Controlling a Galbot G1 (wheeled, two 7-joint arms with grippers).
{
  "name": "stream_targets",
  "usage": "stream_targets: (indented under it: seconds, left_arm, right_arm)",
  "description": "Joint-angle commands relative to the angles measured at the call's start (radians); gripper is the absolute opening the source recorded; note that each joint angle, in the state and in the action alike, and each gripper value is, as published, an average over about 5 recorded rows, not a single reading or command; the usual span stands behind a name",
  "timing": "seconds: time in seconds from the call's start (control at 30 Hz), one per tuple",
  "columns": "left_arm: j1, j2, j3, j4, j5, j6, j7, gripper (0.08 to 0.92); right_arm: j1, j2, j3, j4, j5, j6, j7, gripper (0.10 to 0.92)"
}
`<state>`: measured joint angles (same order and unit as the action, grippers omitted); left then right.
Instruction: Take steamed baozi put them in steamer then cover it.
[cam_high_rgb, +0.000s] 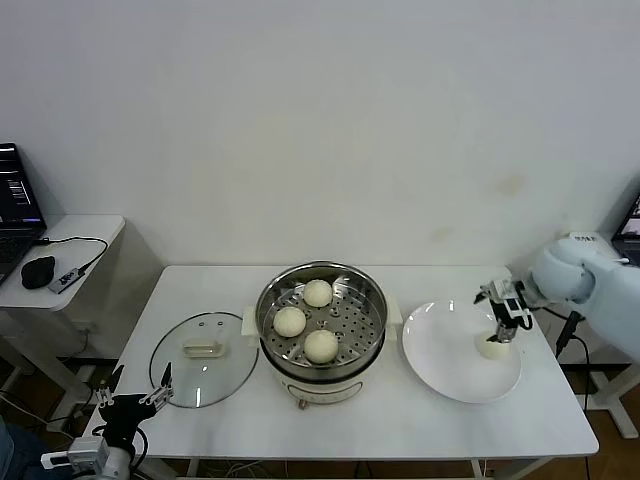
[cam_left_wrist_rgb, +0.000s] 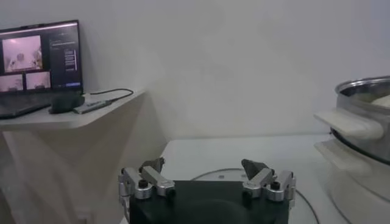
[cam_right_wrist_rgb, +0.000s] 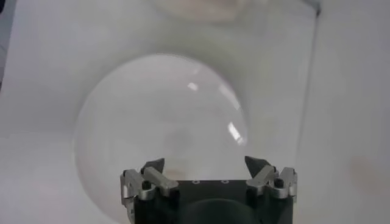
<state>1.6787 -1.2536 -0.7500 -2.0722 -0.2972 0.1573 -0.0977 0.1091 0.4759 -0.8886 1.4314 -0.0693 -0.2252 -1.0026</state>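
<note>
Right gripper (cam_high_rgb: 497, 322): jaws spread wide, nothing held, poised directly above the last steamed baozi (cam_high_rgb: 491, 347) on the plate (cam_high_rgb: 440, 352) near the table's right edge. Steamer (cam_high_rgb: 320, 318), table centre, lies toward the robot's left. Left gripper (cam_high_rgb: 133, 397): open, parked off the front-left corner.

Open steamer (cam_high_rgb: 322, 318) top, cover (cam_high_rgb: 203, 357) aside

White rounded right arm (cam_high_rgb: 590, 280), black pincer bodies w/ silver finger brackets (cam_right_wrist_rgb: 141, 184), black screws, dark fingertips.
</note>
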Motion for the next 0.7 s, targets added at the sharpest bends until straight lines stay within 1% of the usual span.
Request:
stream_targets:
  seconds: [0.03,0.33,0.7]
  left_arm:
    - [0.003,0.002,-0.002,0.002,0.0,-0.001,0.0,0.823]
    - [0.0,0.004,-0.007,0.013,0.0,-0.001,0.0,0.823]
    - [-0.004,0.003,-0.006,0.022,0.0,-0.001,0.0,0.823]
  right_arm:
    - [-0.288,0.027,0.248,-0.163,-0.121,-0.019,0.004,0.823]
    - [-0.323,0.134,0.311,-0.286,-0.182,0.03,0.016,0.823]
    - [-0.321,0.203,0.319,-0.345,-0.221,0.021,0.017,0.821]
